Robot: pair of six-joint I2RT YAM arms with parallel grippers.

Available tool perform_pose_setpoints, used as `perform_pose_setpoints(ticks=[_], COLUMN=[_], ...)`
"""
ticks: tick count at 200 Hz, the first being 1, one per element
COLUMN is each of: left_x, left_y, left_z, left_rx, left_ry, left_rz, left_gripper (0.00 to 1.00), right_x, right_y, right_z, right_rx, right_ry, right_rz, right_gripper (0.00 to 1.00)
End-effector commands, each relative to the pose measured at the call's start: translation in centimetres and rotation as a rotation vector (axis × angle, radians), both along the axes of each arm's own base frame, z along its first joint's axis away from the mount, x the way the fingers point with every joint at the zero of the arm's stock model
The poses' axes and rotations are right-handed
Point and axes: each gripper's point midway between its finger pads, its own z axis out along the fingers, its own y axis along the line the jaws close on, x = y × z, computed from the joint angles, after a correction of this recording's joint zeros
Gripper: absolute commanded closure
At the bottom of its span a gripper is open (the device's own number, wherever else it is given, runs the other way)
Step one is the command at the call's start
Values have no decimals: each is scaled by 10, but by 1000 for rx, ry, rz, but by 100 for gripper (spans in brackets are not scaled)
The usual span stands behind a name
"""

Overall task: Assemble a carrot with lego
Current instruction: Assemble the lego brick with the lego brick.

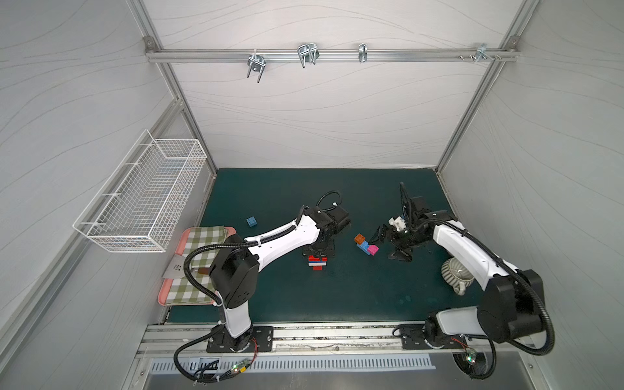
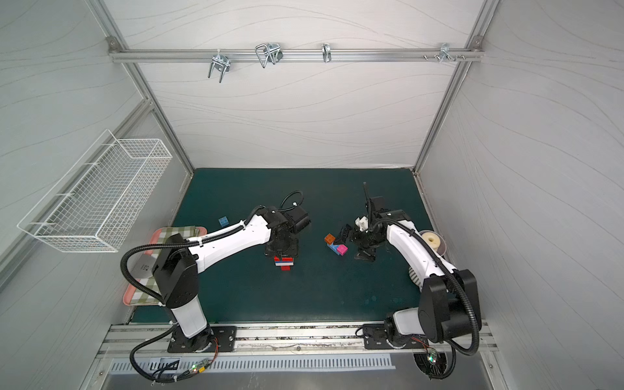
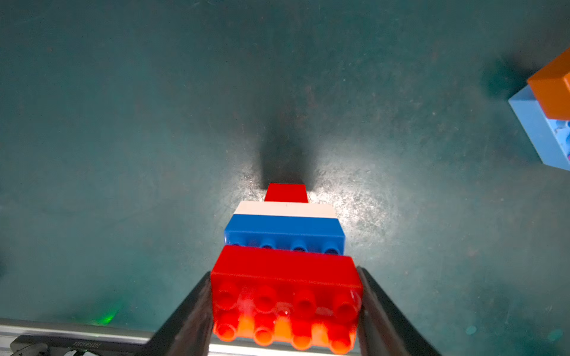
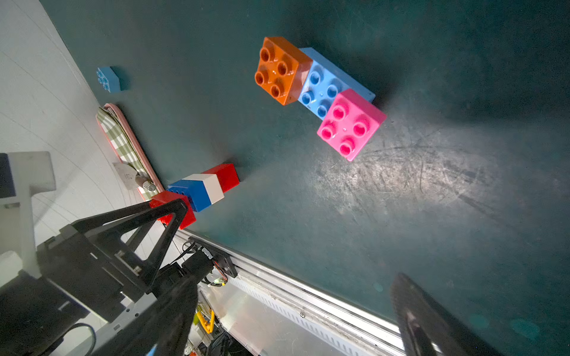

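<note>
Ideally the right gripper [image 1: 382,249], jaws spread wide, squares up on the orange-and-pink-topped light-blue plastic brick [image 4: 324,86] at its nine o'clock; farther toward nine o'clock, the left gripper [image 3: 285,274] clamps the tapering red-white-blue brick carrot [image 3: 283,229] by its wide red end.

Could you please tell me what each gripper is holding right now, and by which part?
The left gripper grips the carrot by its wide red end brick, one finger on each short side. The right gripper is open and holds nothing.
</note>
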Motion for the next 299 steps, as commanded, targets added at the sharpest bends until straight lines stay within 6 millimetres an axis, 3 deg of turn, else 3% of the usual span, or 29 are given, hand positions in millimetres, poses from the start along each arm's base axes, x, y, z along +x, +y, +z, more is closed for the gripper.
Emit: perform_pose_setpoints(ticks=[1,69,126,186,299], left_x=[1,-4,1,-5,-9], left_y=[6,6,6,5,11], left_z=[3,2,18,-9,-14], left_rx=[18,-6,-18,2,66], left_ry=[-9,2,-36,20,15], left_rz=[34,48,48,57,47], left_gripper=[74,75,75,75,81], right_x=[-1,-1,0,0,4], right_y=[-3,-2,-3,-3,-3], right_z=[6,5,5,7,7], right_rx=[-2,-2,-3,-6,-10], right_ry=[3,6,4,0,-2], right_rz=[-12,-11,-10,-8,-12], right_gripper=[1,1,1,1,1])
